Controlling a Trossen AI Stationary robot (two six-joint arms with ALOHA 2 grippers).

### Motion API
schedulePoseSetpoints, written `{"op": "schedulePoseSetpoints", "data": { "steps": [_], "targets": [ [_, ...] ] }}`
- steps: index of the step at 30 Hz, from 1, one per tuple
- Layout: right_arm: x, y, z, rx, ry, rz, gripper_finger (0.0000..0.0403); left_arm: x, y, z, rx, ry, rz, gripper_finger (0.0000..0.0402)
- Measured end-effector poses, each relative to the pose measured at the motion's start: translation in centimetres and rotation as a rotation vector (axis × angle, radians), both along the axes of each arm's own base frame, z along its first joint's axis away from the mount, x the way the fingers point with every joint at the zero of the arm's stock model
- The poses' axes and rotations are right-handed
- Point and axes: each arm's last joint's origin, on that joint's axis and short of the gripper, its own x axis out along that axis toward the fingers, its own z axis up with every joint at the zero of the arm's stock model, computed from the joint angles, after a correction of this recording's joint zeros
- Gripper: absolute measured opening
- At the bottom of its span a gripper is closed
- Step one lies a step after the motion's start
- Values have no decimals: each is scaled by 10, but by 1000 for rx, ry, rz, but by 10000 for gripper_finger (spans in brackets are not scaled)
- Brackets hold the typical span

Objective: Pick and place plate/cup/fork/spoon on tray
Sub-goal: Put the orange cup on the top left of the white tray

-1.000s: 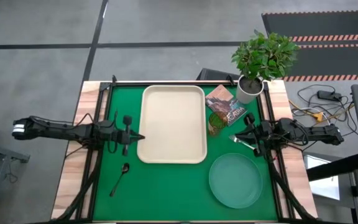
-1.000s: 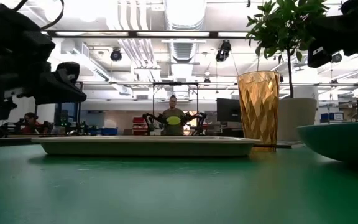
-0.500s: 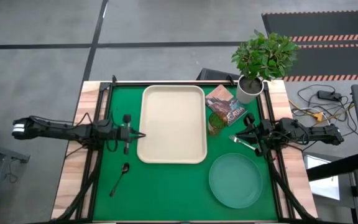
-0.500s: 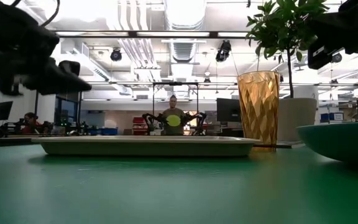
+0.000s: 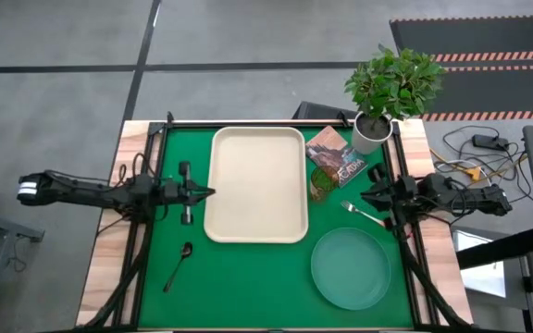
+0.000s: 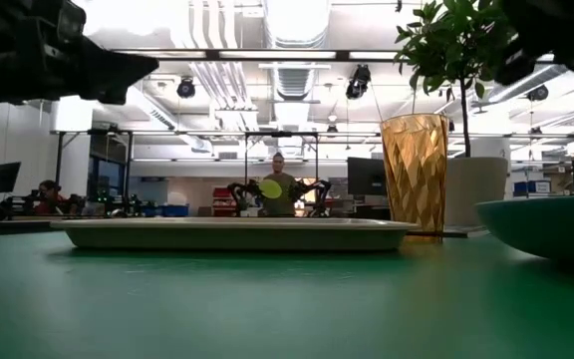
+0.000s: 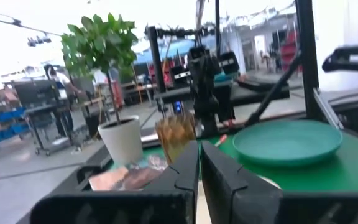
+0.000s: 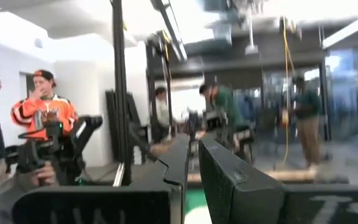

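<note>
The cream tray (image 5: 257,185) lies mid-table. The teal plate (image 5: 350,268) lies flat at the near right and also shows in the left wrist view (image 7: 288,140). The amber cup (image 5: 320,181) stands upright by the tray's right rim; it also shows in the low view (image 6: 414,175). The pale fork (image 5: 364,215) lies on the cloth above the plate. The dark spoon (image 5: 179,264) lies at the near left. My left gripper (image 5: 211,194) hovers shut by the tray's left rim. My right gripper (image 5: 365,196) hovers shut above the fork. Neither holds anything.
A white pot with a leafy plant (image 5: 373,134) stands at the far right corner. A magazine (image 5: 339,157) lies between the pot and the cup. Black frame rails run along the table's left and right edges. People stand in the room beyond the table.
Both grippers have risen; in the low view each has climbed toward the top of the picture. My left gripper has also shifted slightly toward the far edge. My right gripper has drawn back a little toward the right edge, so more of the fork shows.
</note>
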Motion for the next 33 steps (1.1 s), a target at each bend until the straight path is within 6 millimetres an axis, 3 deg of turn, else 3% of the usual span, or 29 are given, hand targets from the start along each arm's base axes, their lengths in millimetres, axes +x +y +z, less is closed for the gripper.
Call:
{"op": "schedulePoseSetpoints", "data": {
  "steps": [9, 15, 24, 33],
  "targets": [
    [-3, 0, 7, -168, -115, -79, 27, 5, 0, 20, -195, -123, -46, 0],
    [-7, 0, 19, -182, -168, -91, 27, 18, 1, 52, -217, -253, -35, 0],
    [-15, 1, 45, -167, -143, -28, 27, 85, 4, 103, -221, -223, -31, 0],
    [-21, 2, 60, -180, -73, 10, 27, 163, 8, 111, -293, -28, 4, 0]
  ]
}}
